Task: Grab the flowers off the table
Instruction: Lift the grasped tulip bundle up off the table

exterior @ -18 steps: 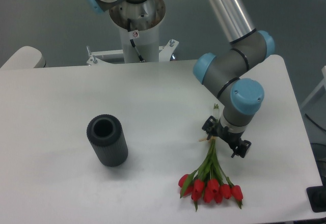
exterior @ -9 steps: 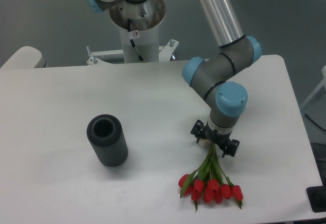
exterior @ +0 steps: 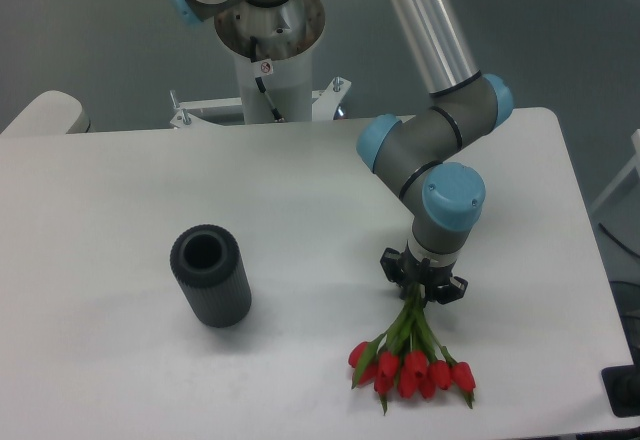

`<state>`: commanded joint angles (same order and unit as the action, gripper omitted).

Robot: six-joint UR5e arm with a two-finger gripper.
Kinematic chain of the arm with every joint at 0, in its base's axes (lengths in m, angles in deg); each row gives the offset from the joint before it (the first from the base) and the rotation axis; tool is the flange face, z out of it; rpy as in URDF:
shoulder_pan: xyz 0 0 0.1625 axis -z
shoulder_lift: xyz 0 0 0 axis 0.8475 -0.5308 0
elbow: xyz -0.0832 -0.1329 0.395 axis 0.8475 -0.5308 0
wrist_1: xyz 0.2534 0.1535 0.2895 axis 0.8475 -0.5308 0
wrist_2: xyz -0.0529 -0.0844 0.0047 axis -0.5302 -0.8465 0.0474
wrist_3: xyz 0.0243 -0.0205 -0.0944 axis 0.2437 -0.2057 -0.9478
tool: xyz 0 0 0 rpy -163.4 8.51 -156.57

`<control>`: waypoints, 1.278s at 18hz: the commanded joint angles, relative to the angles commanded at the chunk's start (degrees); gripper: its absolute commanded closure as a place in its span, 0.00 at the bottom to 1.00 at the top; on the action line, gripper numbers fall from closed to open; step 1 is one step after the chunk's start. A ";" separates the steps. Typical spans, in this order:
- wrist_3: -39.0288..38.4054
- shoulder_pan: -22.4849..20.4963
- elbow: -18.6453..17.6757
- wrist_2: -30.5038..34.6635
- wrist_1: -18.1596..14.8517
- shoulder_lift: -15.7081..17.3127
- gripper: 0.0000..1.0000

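Red and white, a small round sticker [exterior: 265,67] sits on the robot's white pedestal [exterior: 268,75]; its markings are too small to read. The bunch of red tulip flowers on thin green stems [exterior: 411,358] lies on the large white matte table [exterior: 120,210] near its front edge, buds toward the camera. The black two-finger gripper [exterior: 421,288] sits low over the stem ends, its jaws drawn in around them. A dark grey ribbed cylinder [exterior: 210,275] stands well apart to the left.

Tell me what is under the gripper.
The stem ends of the flowers run beneath the gripper, over the white table. The stem tips are hidden by the gripper.
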<state>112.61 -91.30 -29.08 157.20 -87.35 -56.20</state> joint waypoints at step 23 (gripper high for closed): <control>10.89 -0.17 18.36 0.79 -16.69 -0.35 1.00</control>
<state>123.50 -91.47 -10.72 157.99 -104.04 -56.55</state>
